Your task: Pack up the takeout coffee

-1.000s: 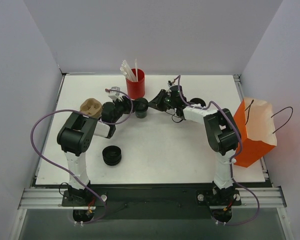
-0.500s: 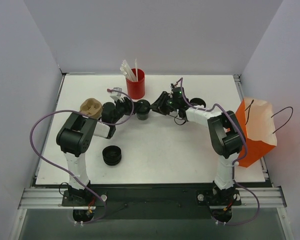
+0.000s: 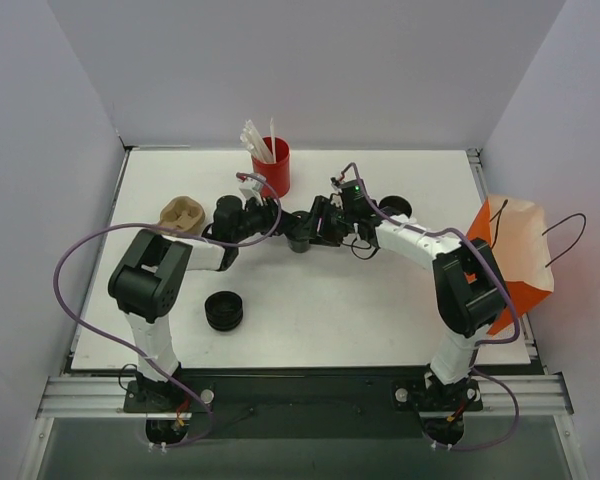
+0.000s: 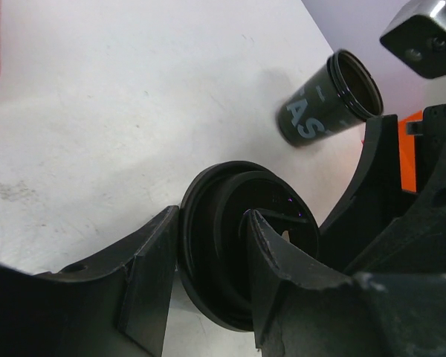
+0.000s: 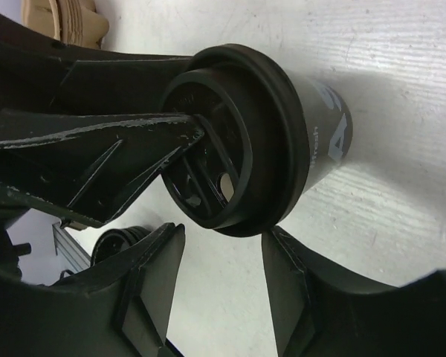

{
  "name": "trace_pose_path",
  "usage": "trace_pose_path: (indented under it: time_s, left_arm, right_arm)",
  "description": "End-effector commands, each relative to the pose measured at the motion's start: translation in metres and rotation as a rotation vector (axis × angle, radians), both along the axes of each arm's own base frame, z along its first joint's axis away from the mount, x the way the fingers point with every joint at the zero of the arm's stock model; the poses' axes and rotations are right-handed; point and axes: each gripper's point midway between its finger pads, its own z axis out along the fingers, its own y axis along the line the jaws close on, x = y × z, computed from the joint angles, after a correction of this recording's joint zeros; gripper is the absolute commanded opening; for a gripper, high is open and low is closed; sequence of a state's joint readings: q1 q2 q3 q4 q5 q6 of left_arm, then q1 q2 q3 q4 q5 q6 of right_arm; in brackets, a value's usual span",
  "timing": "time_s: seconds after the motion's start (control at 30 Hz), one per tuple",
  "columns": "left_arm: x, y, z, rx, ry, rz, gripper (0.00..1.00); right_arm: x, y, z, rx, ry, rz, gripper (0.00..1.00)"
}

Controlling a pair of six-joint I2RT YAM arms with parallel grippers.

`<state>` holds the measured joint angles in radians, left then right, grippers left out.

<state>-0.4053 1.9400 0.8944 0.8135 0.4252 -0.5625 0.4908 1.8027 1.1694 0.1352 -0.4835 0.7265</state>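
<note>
Left gripper (image 4: 212, 216): jaws pinch the rim of the lidded cup (image 5: 312, 134), one finger apparently set inside the lid's recess. Right gripper (image 5: 224, 230): jaws apart, flanking the same cup; contact unclear. The cup sits mid-table (image 3: 310, 300) between both grippers, with an unlidded cup (image 4: 323, 108) nearby.

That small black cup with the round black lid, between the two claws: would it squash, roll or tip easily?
The small black lidded cup is probably light, though its contents are hidden. Its smooth round wall would likely roll if tipped. The left gripper seems to pinch only the lid's rim, so lifting might pop it off.
</note>
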Motion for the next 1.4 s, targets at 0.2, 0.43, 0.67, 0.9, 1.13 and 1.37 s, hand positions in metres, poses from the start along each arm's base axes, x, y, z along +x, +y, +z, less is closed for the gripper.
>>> trace_pose_path:
  time_s: [0.2,0.43,0.67,0.9,1.13,1.37]
  left_arm:
    - [-0.119,0.020,-0.117,0.284,0.567,-0.213,0.45]
    - [-0.094,0.002,-0.058,0.227,0.487,-0.243,0.49]
    - [-0.077,-0.011,0.000,0.192,0.428,-0.269,0.60]
    - [-0.070,-0.012,0.015,0.195,0.404,-0.256,0.63]
    - [-0.076,-0.008,-0.010,0.234,0.441,-0.250,0.61]
    - [-0.086,-0.001,-0.041,0.275,0.482,-0.243,0.59]
  right_arm:
    - [-0.002,-0.046,0.053,-0.153,-0.137,-0.040,0.49]
    - [-0.010,-0.074,0.056,-0.200,-0.148,-0.046,0.50]
    - [-0.017,-0.083,0.048,-0.199,-0.127,-0.035,0.50]
    - [-0.018,-0.085,0.035,-0.182,-0.082,-0.026,0.48]
    - [-0.012,-0.067,0.019,-0.081,-0.031,-0.008,0.40]
    - [-0.012,-0.054,0.007,-0.008,0.000,0.012,0.36]
